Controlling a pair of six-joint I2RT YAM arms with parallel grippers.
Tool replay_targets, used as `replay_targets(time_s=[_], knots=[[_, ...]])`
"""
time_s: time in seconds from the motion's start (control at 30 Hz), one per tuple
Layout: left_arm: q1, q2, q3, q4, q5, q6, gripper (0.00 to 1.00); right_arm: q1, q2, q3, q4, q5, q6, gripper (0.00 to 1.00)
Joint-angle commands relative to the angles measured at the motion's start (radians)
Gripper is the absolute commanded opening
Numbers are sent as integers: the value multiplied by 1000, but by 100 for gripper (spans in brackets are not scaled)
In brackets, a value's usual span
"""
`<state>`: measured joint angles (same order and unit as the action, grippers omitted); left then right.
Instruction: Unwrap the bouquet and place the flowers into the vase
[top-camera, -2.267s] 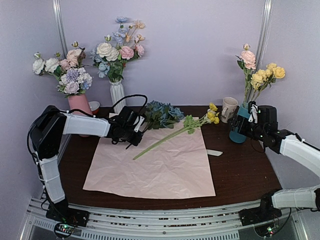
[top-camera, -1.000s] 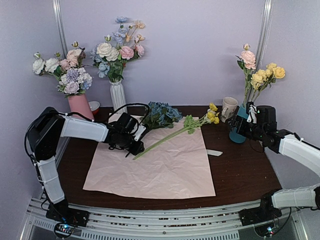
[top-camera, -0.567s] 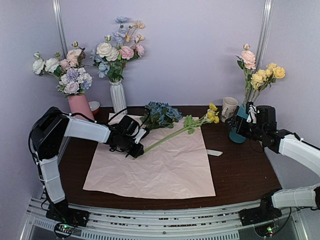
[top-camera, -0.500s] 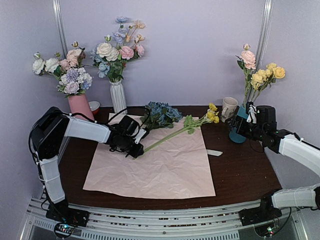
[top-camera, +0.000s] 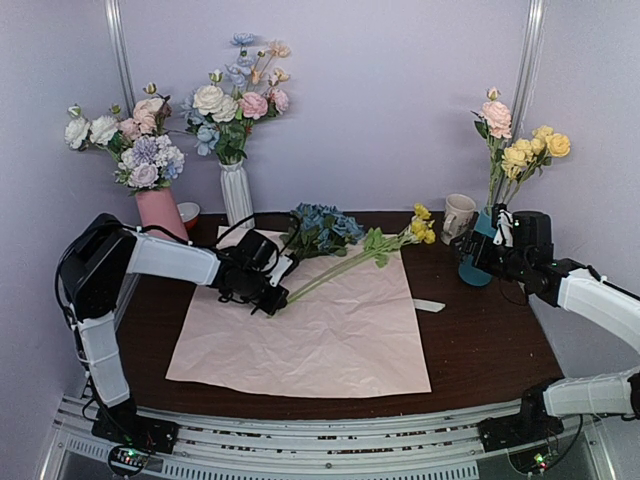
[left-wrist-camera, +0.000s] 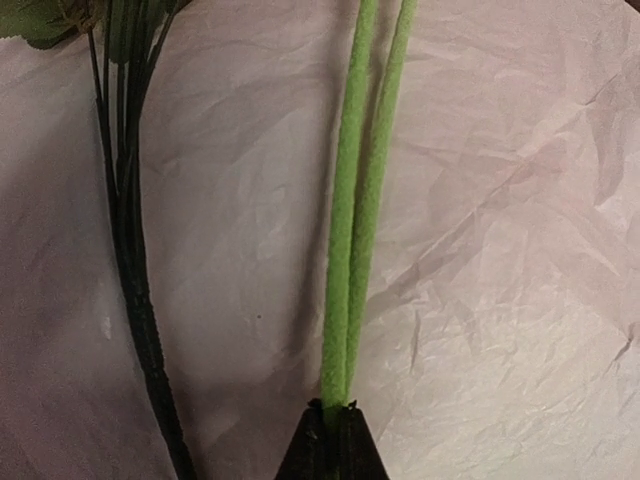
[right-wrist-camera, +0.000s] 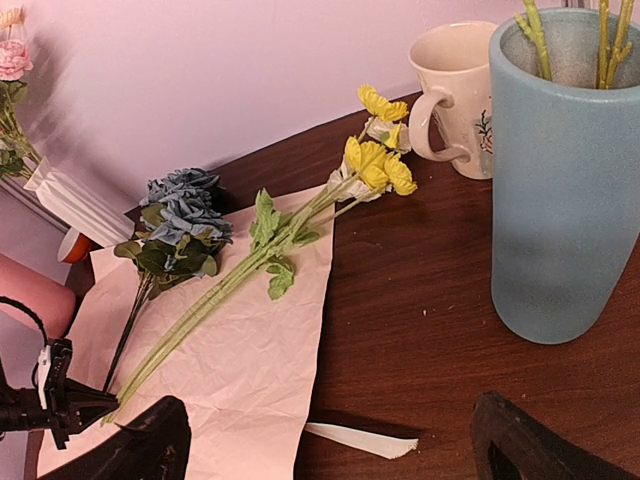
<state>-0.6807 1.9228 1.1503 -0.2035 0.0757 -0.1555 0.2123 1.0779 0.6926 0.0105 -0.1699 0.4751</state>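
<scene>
The ends of two green stems (left-wrist-camera: 350, 200) of the yellow flowers (right-wrist-camera: 375, 165) are clamped in the left gripper (left-wrist-camera: 335, 440), low over the unfolded pink paper (top-camera: 320, 340), apparently for carrying to the teal vase (right-wrist-camera: 565, 180) at the table's right. The right gripper (right-wrist-camera: 335, 450) is held wide apart beside the vase, perhaps to steady it.
</scene>
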Motion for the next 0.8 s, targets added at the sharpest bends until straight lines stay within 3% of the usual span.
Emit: replay_targets(time_s=[0.0, 0.4, 0.77], knots=[[-2, -76, 13, 22, 11, -32, 0, 6, -2, -4, 9, -11, 0, 100], [-4, -231, -95, 197, 97, -39, 0, 13, -10, 19, -3, -24, 4, 100], [-32, -389, -180, 354, 55, -26, 0, 53, -4, 55, 12, -82, 8, 100]])
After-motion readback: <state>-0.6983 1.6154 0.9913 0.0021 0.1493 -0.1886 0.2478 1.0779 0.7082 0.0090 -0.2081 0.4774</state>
